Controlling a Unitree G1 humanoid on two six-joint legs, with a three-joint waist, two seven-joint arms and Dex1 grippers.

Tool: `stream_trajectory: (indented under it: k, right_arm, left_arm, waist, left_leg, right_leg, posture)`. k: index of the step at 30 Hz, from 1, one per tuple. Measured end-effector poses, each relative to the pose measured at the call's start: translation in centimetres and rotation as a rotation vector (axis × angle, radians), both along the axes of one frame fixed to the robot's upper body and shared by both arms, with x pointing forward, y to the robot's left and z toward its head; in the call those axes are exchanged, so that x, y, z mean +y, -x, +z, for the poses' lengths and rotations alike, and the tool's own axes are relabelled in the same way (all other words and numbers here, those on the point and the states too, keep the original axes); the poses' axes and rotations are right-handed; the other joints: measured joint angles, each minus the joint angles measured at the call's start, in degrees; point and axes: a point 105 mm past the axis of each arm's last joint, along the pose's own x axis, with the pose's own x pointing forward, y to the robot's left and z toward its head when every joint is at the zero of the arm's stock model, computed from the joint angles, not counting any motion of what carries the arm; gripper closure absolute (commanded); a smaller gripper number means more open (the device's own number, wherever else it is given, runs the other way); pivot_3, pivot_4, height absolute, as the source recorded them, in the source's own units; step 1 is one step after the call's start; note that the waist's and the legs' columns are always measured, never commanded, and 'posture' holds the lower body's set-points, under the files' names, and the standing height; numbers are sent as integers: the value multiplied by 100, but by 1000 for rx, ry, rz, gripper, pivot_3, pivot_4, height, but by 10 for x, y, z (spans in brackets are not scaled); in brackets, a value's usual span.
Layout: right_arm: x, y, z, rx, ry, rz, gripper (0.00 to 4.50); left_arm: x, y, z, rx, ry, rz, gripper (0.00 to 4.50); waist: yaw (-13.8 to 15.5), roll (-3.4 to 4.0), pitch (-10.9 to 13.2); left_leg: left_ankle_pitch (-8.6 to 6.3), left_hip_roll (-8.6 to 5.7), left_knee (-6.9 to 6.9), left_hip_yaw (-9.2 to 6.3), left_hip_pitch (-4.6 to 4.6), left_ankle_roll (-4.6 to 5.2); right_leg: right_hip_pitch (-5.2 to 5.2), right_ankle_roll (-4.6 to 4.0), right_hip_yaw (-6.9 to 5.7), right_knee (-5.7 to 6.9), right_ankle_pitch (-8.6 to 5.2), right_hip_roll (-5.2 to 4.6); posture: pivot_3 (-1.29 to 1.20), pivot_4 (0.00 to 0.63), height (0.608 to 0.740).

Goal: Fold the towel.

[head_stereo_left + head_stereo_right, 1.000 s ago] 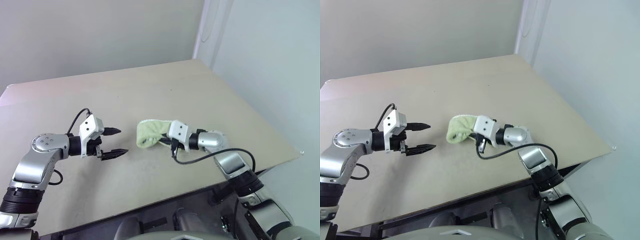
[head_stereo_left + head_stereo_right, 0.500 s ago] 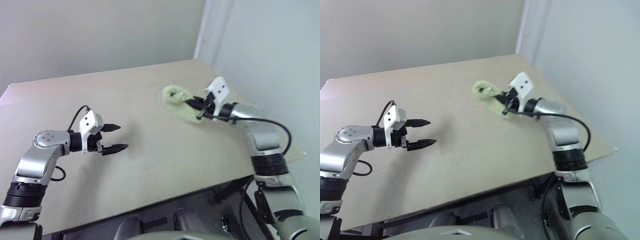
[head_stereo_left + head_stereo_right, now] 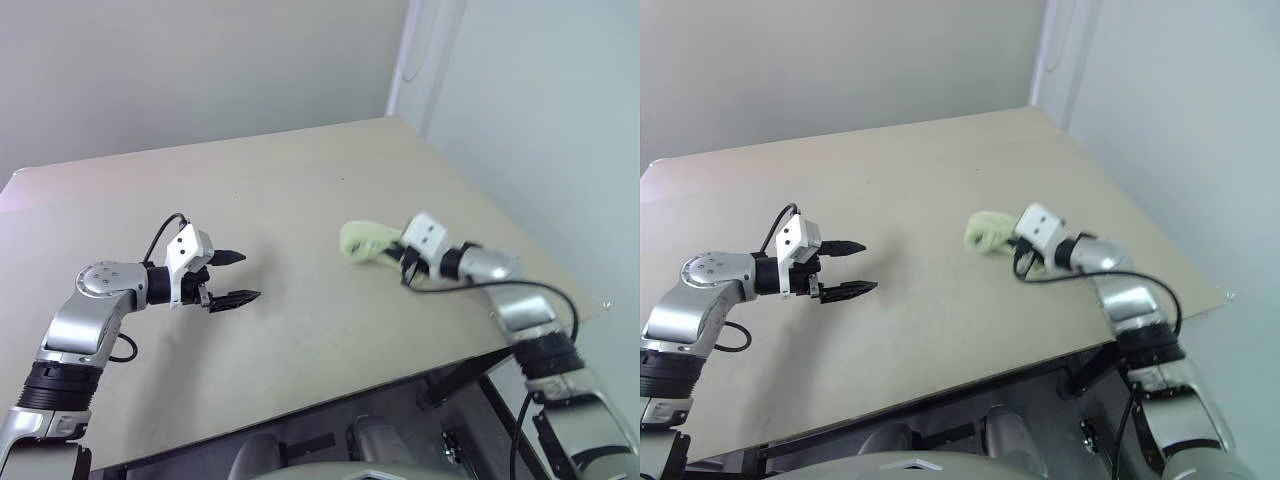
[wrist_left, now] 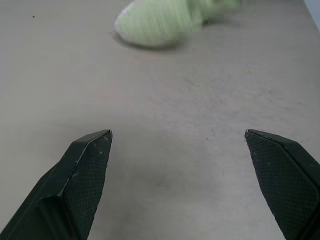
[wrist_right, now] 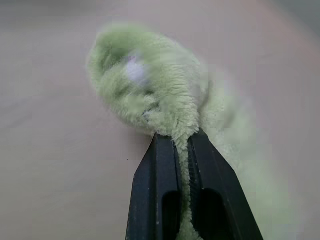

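Right pincer [image 5: 182, 142] clamped on bunched light-green terry towel [image 3: 365, 240], right of centre | left pincer [image 3: 234, 277] spread wide over beige table [image 3: 300, 180], lower left

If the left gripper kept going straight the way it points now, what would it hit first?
Probably the bare table: the open left gripper tilts down toward it. The towel, pinched in the right gripper, lies farther along that line, though depth is unclear.

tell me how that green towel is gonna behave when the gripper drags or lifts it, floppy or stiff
Probably floppy: the towel bunches and droops around the right gripper, which is shut on a thin pinch of it. Its fluffy terry pile suggests it is light and unlikely to slip. It will likely trail across the table rather than roll.
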Motion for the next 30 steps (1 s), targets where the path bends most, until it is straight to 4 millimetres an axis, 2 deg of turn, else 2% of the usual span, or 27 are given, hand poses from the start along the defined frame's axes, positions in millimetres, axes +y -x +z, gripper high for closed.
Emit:
stream_trajectory:
  k: [9, 10, 12, 15, 20, 24, 26, 27, 30]
  right_arm:
    - [5, 15, -6, 23, 41, 68, 4455]
    - [5, 14, -6, 24, 39, 65, 3947]
    - [5, 14, -3, 35, 11, 55, 3449]
    - [8, 17, 7, 59, -51, 70, 2342]
    - [15, 26, 34, 125, -216, 105, 536]
    - [17, 15, 68, 119, -410, 65, 536]
    - [20, 3, 77, 102, -472, 16, 536]
    - [20, -3, 74, 109, -489, -15, 536]
    - [16, -17, 50, 161, -482, -118, 536]
  left_arm:
    - [1, 0, 0, -8, -8, -1, 0]
    - [1, 0, 0, -8, -8, -1, 0]
    - [1, 0, 0, -9, -8, 0, 0]
    - [1, -1, -1, -8, -8, 2, 0]
    - [5, -2, -2, 1, 0, 20, 0]
    - [9, -2, 1, 13, 38, 49, 0]
    - [11, 2, 0, 35, 67, 65, 0]
    - [10, 4, -1, 43, 70, 62, 0]
    - [8, 11, -4, 72, 93, 61, 0]
  waist:
    - [2, -1, 0]
    - [2, -1, 0]
    - [9, -1, 0]
    - [9, -1, 0]
    - [16, -1, 0]
    - [-4, -1, 0]
    - [-16, -2, 0]
    - [-13, -2, 0]
    - [7, -2, 0]
  left_leg:
    - [0, 1, 3, -2, 8, 0]
    - [0, 1, 3, -2, 8, 0]
    - [0, 1, 3, -2, 8, 0]
    - [0, 1, 3, -3, 8, 0]
    - [0, 1, 4, -3, 8, 0]
    - [0, 2, 4, -3, 12, 0]
    - [0, 5, 3, -5, 13, 0]
    - [0, 4, 2, -6, 12, 0]
    - [0, 2, 3, -4, 6, 0]
  right_leg:
    - [6, 0, -1, 3, 0, 3]
    - [6, 0, -1, 3, 0, 3]
    - [6, 0, -1, 3, 0, 3]
    - [6, 0, -2, 3, 0, 3]
    - [7, 0, -2, 4, 0, 3]
    - [7, 1, -2, 7, 0, 4]
    - [6, 0, -3, 8, 0, 7]
    - [6, 0, -4, 8, 0, 6]
    - [6, -1, -4, 2, 0, 2]
  posture:
    - [0, 0, 740]
    - [0, 0, 740]
    - [0, 0, 740]
    - [0, 0, 740]
    - [0, 0, 740]
    - [0, 0, 740]
    - [0, 0, 740]
    - [0, 0, 740]
    - [0, 0, 740]
